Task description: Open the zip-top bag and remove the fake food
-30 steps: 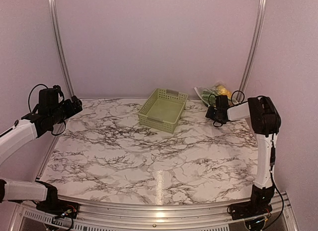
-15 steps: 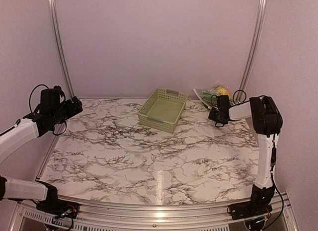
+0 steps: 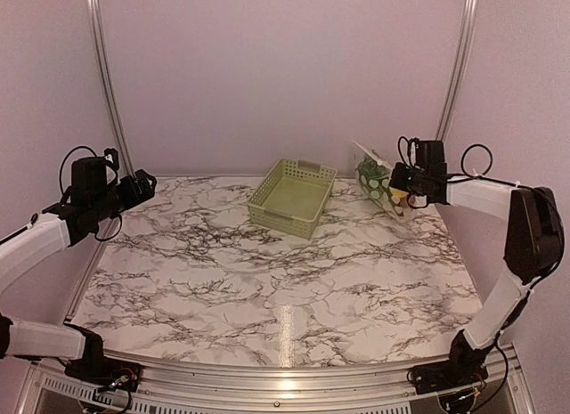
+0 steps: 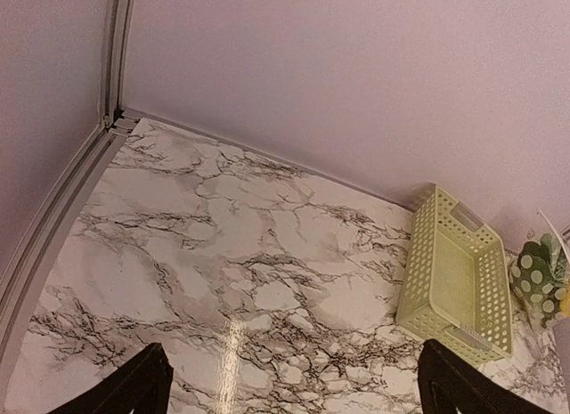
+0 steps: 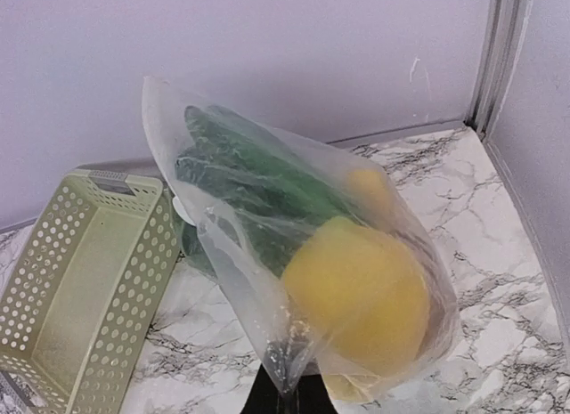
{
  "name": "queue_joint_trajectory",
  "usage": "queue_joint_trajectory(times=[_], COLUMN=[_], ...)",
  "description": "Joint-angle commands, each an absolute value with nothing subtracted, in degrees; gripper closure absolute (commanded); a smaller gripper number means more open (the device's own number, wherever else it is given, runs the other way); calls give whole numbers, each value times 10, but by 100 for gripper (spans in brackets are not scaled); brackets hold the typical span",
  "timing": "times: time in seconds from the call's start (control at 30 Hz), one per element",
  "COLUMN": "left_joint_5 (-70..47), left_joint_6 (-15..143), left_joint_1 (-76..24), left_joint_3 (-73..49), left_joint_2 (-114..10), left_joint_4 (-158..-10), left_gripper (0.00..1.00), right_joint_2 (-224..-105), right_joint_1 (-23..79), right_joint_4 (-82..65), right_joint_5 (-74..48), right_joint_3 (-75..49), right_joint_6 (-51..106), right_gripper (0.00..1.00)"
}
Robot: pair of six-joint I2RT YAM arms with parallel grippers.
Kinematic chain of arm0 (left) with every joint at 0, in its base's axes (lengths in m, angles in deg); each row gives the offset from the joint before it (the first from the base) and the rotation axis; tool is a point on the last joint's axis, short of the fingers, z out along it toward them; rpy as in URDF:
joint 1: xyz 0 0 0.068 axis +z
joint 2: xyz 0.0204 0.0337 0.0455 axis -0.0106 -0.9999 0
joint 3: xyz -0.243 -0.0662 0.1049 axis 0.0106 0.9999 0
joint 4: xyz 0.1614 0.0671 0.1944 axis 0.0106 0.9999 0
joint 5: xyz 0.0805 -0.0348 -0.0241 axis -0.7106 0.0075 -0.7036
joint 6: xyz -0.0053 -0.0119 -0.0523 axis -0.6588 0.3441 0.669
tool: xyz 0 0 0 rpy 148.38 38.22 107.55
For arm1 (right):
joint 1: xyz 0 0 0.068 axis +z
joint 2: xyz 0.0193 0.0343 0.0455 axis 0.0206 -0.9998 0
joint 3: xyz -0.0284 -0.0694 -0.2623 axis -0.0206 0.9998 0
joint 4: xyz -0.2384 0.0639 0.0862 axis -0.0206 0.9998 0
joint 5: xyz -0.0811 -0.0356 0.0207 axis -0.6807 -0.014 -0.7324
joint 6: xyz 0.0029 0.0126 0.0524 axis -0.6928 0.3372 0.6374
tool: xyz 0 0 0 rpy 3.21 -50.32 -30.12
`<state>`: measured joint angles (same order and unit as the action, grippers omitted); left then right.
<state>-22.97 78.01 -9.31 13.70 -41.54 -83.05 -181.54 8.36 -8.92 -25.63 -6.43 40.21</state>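
The clear zip-top bag (image 3: 378, 182) hangs off the table at the back right, next to the basket. My right gripper (image 3: 403, 184) is shut on a pinched top corner of the zip-top bag (image 5: 267, 254); its dark fingers meet just below the plastic, right gripper (image 5: 289, 394). Inside it the fake food shows: a yellow lemon (image 5: 361, 294), a long dark green pod (image 5: 258, 187) and an orange-yellow piece (image 5: 372, 190) behind. My left gripper (image 3: 148, 184) hovers at the far left, open, with nothing between its wide-apart fingers (image 4: 134, 389). The bag (image 4: 540, 276) shows at the right edge of the left wrist view.
A pale green slotted basket (image 3: 292, 197) stands at the back middle of the marble table (image 3: 267, 280), just left of the bag; basket (image 5: 80, 271), basket (image 4: 454, 271). Walls and metal corner rails (image 3: 452, 76) close in the back and sides.
My right gripper has shut on the bag and lifted it off the back right corner, the arm swinging up and out. The left gripper edged slightly right and stays open.
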Motion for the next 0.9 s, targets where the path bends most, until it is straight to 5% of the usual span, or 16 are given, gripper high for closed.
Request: queue_joint_trajectory(times=[0.0,0.27,0.87], left_joint_5=[-152,-45,46], left_joint_6=[762,745,644], left_joint_1=[-92,-93,-185], left_joint_3=[149,157,147], left_joint_2=[-411,-401,-338], left_joint_4=[-863,-907,-917], left_gripper=[1,1,1], right_joint_2=[-1739,-1628,-1561], right_joint_1=[104,142,262], right_joint_4=[-26,92,247], right_joint_5=[-247,-212,127], right_joint_3=[-69,-112,-225], right_joint_6=[348,289,236], right_gripper=[100,100,100])
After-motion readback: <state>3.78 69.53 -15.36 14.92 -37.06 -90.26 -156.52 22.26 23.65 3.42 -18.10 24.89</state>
